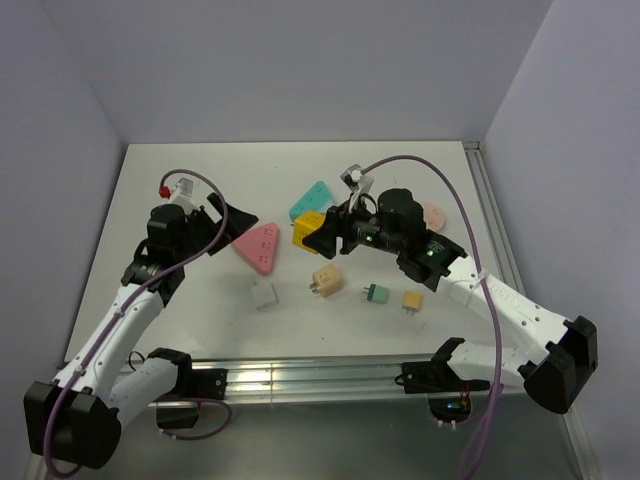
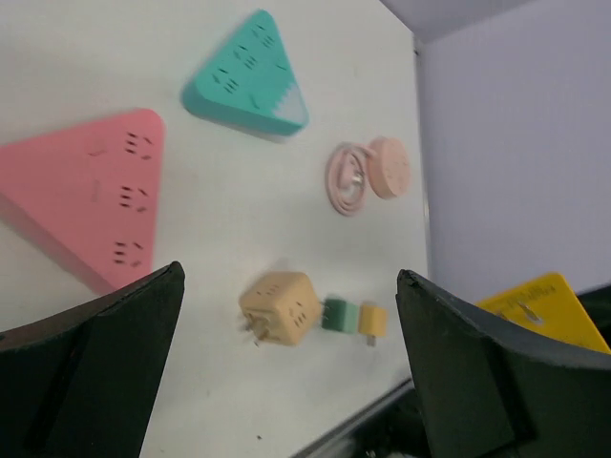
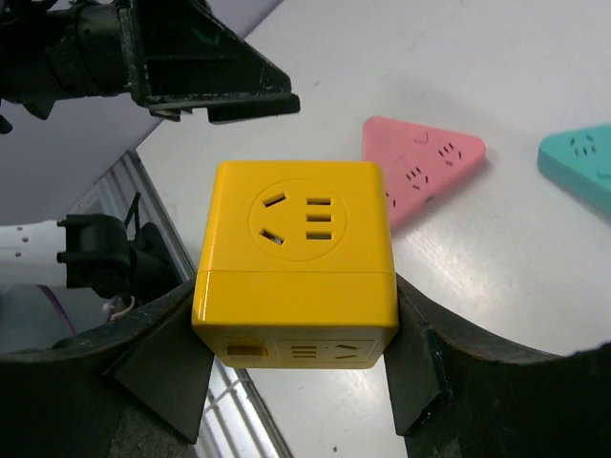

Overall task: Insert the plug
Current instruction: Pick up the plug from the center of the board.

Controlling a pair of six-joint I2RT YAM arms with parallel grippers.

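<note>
Right gripper (image 3: 296, 372) is clamped on the yellow cube adaptor (image 3: 296, 239), with one finger pressed flat against each side. The cube is held up off the bench (image 1: 200, 190), roughly over the middle. Its round socket face is turned toward the wrist camera, and more slots can be seen on the face below it. No prongs can be made out on the faces that show, tbh.

Just beside the held cube, toward the far edge, a teal triangular strip (image 1: 312, 199) is laid flat. A pink triangular strip (image 1: 258, 246) is laid flat toward the left edge, socket holes up.

Left gripper (image 1: 232, 222) is spread wide with nothing between the fingers. It's held above the bench, right by the pink strip's far left corner. Contact with that strip isn't shown in either view.

Closer to the near edge, a loose row of small bits is spread out and kept apart from each other. It runs from a white cube (image 1: 264, 295) to a beige cube adaptor (image 1: 326, 281) with prongs showing on one side. Then a little green plug (image 1: 377, 293) and a small orange plug (image 1: 412, 300) follow.

Toward the right edge, a round pink puck with a coiled cord (image 2: 368, 176) is parked. From above it's mostly covered by the right arm.
</note>
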